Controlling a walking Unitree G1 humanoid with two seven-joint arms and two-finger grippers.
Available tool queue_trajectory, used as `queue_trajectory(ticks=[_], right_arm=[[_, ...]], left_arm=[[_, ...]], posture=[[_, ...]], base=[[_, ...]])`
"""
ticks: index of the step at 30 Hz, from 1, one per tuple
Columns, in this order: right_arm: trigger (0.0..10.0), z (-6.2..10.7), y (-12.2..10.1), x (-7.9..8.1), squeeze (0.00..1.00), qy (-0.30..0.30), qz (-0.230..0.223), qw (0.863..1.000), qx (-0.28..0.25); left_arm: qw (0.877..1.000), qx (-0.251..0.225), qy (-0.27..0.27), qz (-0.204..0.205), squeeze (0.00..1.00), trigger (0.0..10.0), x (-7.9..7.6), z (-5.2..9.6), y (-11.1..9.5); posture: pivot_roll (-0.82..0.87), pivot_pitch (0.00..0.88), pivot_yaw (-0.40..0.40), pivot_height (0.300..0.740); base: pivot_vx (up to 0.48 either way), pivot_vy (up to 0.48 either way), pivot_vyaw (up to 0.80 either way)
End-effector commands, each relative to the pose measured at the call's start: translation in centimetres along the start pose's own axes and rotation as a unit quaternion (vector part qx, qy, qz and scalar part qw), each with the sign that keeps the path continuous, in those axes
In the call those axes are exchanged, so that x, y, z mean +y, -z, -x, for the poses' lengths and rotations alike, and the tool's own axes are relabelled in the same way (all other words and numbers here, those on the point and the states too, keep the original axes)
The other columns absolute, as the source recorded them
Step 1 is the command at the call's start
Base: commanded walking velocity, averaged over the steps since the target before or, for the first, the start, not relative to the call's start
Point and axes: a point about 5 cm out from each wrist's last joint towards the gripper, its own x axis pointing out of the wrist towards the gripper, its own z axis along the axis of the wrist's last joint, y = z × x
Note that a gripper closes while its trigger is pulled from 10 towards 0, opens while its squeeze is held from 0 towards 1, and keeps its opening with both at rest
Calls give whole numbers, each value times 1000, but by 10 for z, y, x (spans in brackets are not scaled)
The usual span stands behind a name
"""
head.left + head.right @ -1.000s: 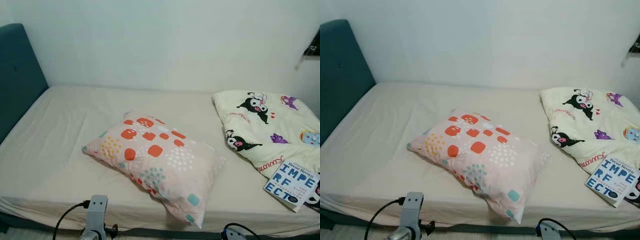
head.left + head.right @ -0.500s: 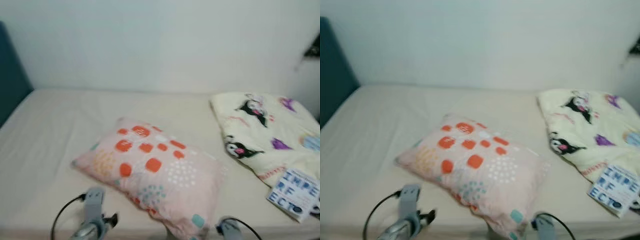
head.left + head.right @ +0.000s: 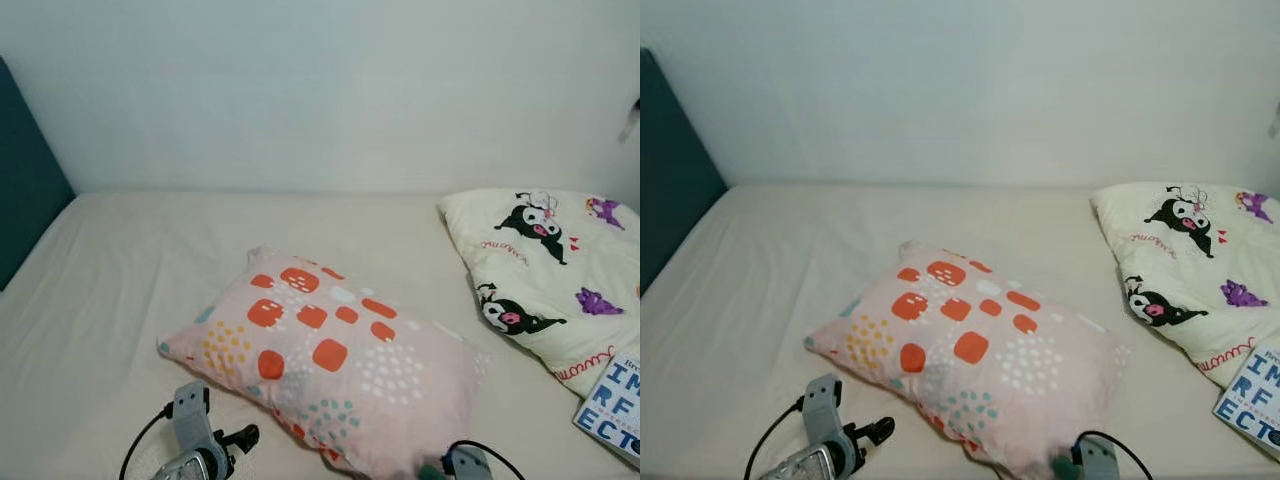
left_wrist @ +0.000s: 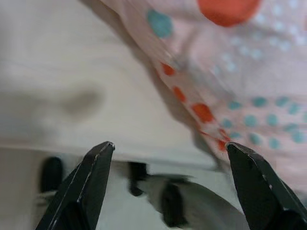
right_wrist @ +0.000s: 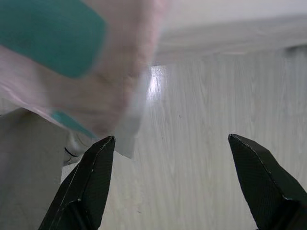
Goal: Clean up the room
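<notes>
Here, view by view:

Head views – pillow: the spotted pillow lies slantwise on the bed, its near corner overhanging the front edge; the folded cartoon blanket and a book lie well apart from it to the right.

Head views – arms: the left gripper sits just beside the pillow's near-left edge; the right arm's wrist sits just to the right of the overhanging corner.

Left wrist view – left gripper: fingers spread wide, holding nothing; the pillow's seam edge lies just ahead of them, over the sheet.

Right wrist view – right gripper: fingers spread wide, empty; the drooping pillow corner hangs near one finger, wooden floor beyond.

Handling, judged: light, soft, easily squashed, not fragile; the cloth may slip and sag if pinched thinly.

Hold, judged: take a thick fold at the near edge or corner, one gripper at each end.
</notes>
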Motion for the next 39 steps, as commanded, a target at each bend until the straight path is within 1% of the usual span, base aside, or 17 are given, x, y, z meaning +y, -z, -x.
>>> queue_trajectory(ticks=[1,4,7,8,9,10,12,13,16,20,21,23,25,27,30,34,39], right_arm=[[10000,0,2,0,0,5,-20,1000,-4],[10000,0,-1,0,0,11,-37,999,-23],[10000,1,-2,0,0,14,-45,998,-34],[10000,0,-23,-9,0,20,-51,996,-64],[10000,2,-63,-21,0,28,-58,992,-110],[10000,2,-63,-21,0,28,-58,992,-110],[10000,13,-119,-34,0,34,-67,981,-178],[10000,13,-119,-34,0,34,-67,981,-178],[10000,23,-151,-34,0,29,-70,971,-225],[10000,29,-166,-33,0,25,-74,966,-248],[10000,35,-180,-33,0,22,-75,959,-271],[10000,35,-180,-33,0,22,-75,959,-271],[10000,50,-211,-40,0,20,-82,943,-323],[10000,50,-211,-40,0,20,-82,943,-323],[10000,73,-246,-45,0,1,-92,917,-389],[10000,88,-263,-39,0,-34,-89,897,-432],[10000,98,-268,-34,0,-60,-92,882,-457]], left_arm=[[999,7,25,28,0,10000,-6,-2,2],[996,7,67,64,0,10000,-16,-4,1],[994,10,90,64,0,10000,-23,-6,0],[992,7,110,61,0,10000,-32,-9,-1],[990,-4,124,61,0,10000,-41,-11,-5],[990,-4,124,61,0,10000,-41,-11,-5],[989,-28,128,71,0,10000,-50,-15,-13],[989,-28,128,71,0,10000,-50,-15,-13],[988,-49,117,90,0,10000,-56,-18,-19],[988,-57,112,94,0,10000,-58,-18,-21],[988,-63,102,95,0,10000,-58,-19,-22],[988,-63,102,95,0,10000,-58,-19,-22],[990,-74,71,101,0,10000,-53,-19,-24],[990,-74,71,101,0,10000,-53,-19,-24],[991,-77,34,105,0,10000,-45,-18,-24],[990,-76,22,119,0,10000,-43,-18,-21],[986,-77,24,147,0,10000,-45,-18,-18]], posture=[[-168,47,-10,706],[-175,48,-10,696],[-179,48,-11,691],[-187,50,-12,686],[-193,52,-13,681],[-193,52,-13,681],[-211,59,-18,671],[-211,59,-18,671],[-228,64,-22,661],[-244,70,-24,656],[-255,73,-25,651],[-255,73,-25,651],[-280,82,-26,641],[-280,82,-26,641],[-338,100,-33,626],[-367,109,-43,611],[-400,128,-55,596]], base=[[0,0,0],[0,0,0],[0,0,0],[0,0,0],[0,0,0],[0,0,0],[0,0,0],[0,0,0],[0,0,0],[0,0,0],[0,0,0],[0,0,0],[0,0,0],[0,0,0],[0,0,0],[0,0,0],[0,0,0]])
